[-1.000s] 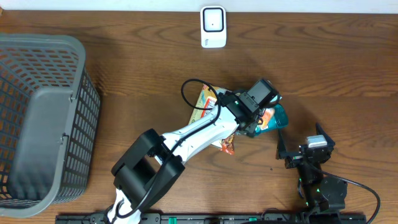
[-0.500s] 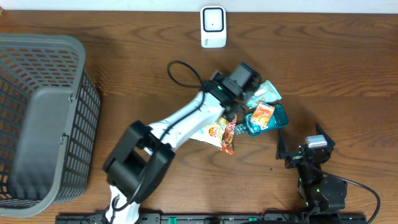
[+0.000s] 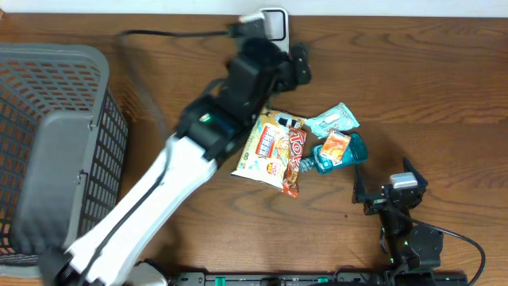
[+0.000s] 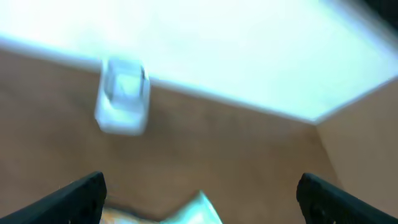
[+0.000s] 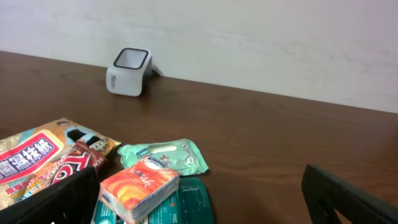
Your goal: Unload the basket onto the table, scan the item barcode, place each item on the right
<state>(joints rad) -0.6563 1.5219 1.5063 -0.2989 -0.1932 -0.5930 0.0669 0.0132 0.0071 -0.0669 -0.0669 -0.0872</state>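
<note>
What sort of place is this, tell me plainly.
Probably a mock shop checkout on a wooden table: a white barcode scanner at the far edge, loose snack packets, and a grey mesh basket.

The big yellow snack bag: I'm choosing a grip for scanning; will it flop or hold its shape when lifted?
The big yellow film snack bag lies fairly flat, so it is probably light and floppy. Its printed film may slip between fingers. The red candy wrapper lying against it might drag along.
</note>
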